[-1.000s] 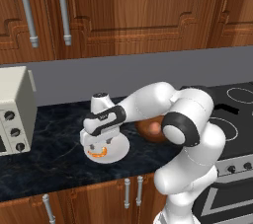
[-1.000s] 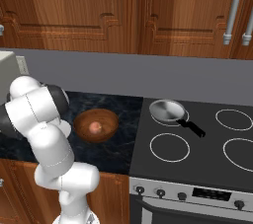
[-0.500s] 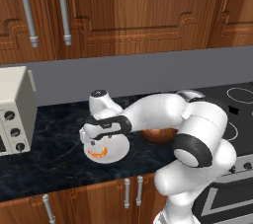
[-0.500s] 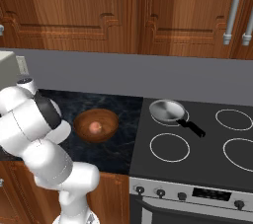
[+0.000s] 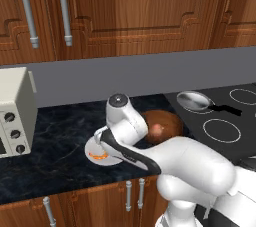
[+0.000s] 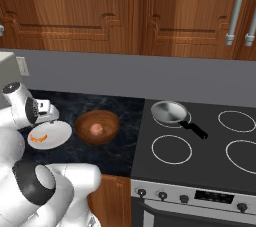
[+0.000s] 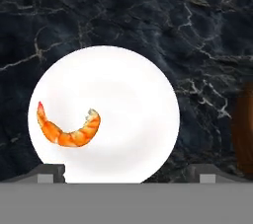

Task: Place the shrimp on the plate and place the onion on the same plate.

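The shrimp lies on the plate, a curved orange crescent resting toward one edge of the white surface rather than at its middle; in the right base view it shows as a small orange arc on the plate's left part. The plate sits on the dark marbled counter, near the front edge, just left of the wooden bowl and not touching it as far as the right base view shows. The onion rests inside that wooden bowl, a pinkish-brown ball near the bowl's centre; from the left base view it peeks out behind the arm.

The gripper hangs above the plate, looking down on it, with its two dark fingertips spread wide apart, one at each side of the plate's near rim, and nothing between them. In the left base view the hand covers much of the plate, leaving its left and front part and most of the shrimp visible.

Further right stands the black stovetop with a grey frying pan on its far left burner, black handle pointing right and toward the front. At the far left of the counter stands a cream toaster oven. Wooden cabinets with metal handles run above.
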Controlling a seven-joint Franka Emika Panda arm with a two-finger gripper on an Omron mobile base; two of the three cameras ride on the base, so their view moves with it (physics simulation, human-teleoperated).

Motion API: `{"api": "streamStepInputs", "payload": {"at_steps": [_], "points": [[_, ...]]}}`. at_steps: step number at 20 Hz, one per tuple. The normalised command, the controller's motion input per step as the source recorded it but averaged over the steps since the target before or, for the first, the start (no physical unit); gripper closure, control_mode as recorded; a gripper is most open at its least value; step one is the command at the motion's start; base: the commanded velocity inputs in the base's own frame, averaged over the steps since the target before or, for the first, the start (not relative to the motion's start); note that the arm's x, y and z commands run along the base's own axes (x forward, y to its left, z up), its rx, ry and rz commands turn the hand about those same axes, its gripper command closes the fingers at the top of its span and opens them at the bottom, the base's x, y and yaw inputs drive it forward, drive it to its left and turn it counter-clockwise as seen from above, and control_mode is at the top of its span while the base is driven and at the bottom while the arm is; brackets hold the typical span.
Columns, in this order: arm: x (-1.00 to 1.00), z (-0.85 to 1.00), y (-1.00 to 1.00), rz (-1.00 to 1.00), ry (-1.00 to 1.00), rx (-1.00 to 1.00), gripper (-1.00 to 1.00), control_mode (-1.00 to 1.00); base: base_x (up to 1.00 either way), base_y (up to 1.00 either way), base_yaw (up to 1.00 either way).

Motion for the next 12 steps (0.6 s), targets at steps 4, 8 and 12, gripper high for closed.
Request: {"api": "streamStepInputs", "payload": {"at_steps": [4, 8, 12], "points": [[-0.32, 0.95, -0.46, 0.00, -0.04, 0.00, -1.00, -1.00, 0.00, 0.00, 0.00], [-0.07, 0.86, -0.55, 0.00, 0.00, 0.00, -1.00, -1.00, 0.00, 0.00, 0.00], [0.01, 0.42, -0.62, -0.01, 0.06, 0.00, -1.00, -1.00, 0.00, 0.00, 0.00]]}}
